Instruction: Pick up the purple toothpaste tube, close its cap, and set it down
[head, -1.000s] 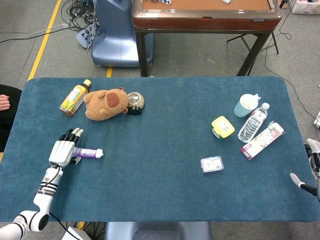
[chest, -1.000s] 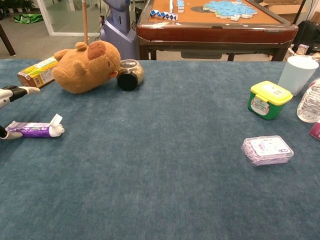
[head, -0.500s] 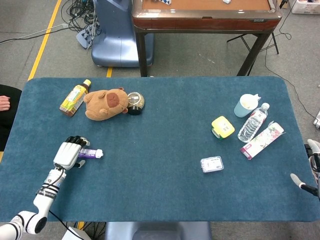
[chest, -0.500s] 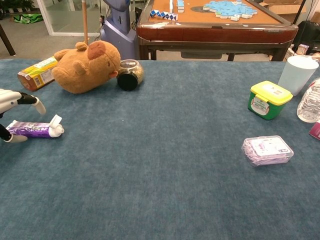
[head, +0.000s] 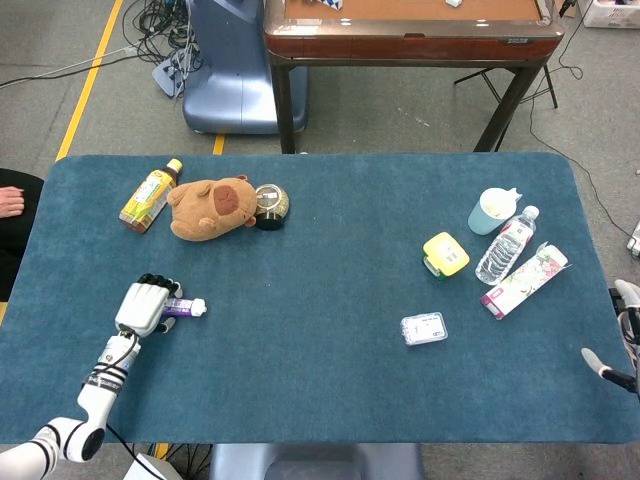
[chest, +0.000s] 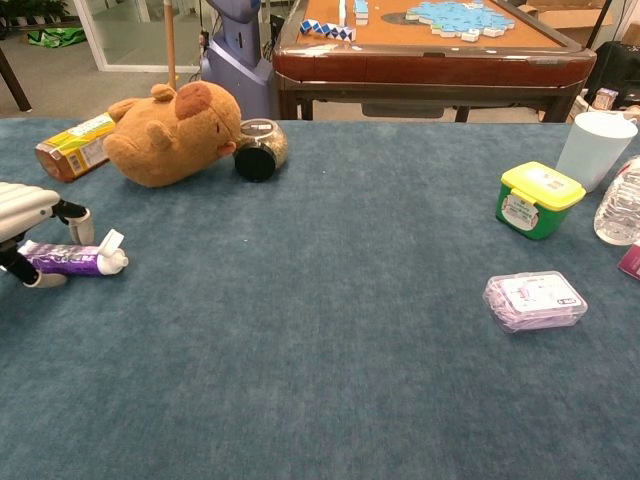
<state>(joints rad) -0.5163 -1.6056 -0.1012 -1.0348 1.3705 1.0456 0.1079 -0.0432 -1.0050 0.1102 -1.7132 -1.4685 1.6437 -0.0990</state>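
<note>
- My left hand (head: 142, 305) sits low over the purple toothpaste tube (chest: 66, 259), fingers (chest: 80, 222) curled down on either side of its body; the tube lies flat on the blue table (head: 320, 370), and I cannot tell whether the hand is clamped on it or only cupped around it.
- The tube's white cap (chest: 111, 242) sticks out past my fingertips toward the table's middle, flipped up and open.
- My left hand is close to the table's left edge; inward of it there is a wide stretch of bare cloth.
- Beyond my left hand, toward the far edge, lie a capybara plush (head: 211, 207), a dark round jar (head: 270, 205) on its side touching the plush, and a yellow-labelled drink bottle (head: 150, 196) lying just beside the plush.
- My right hand (head: 622, 340) shows only at the right border of the head view, off the table's right edge; I cannot tell how its fingers are set.
- Near my right hand, on the table's right side: a pale blue cup (head: 493, 210), upright, whose contents I cannot make out; a clear water bottle (head: 506, 245) lying beside it; a pink-and-white floral box (head: 524, 280) lying just beside the bottle.
- Further inward from those, a green tub with a shut yellow lid (chest: 538, 199), and a small clear plastic case (chest: 534, 299), lid on, contents unclear.
</note>
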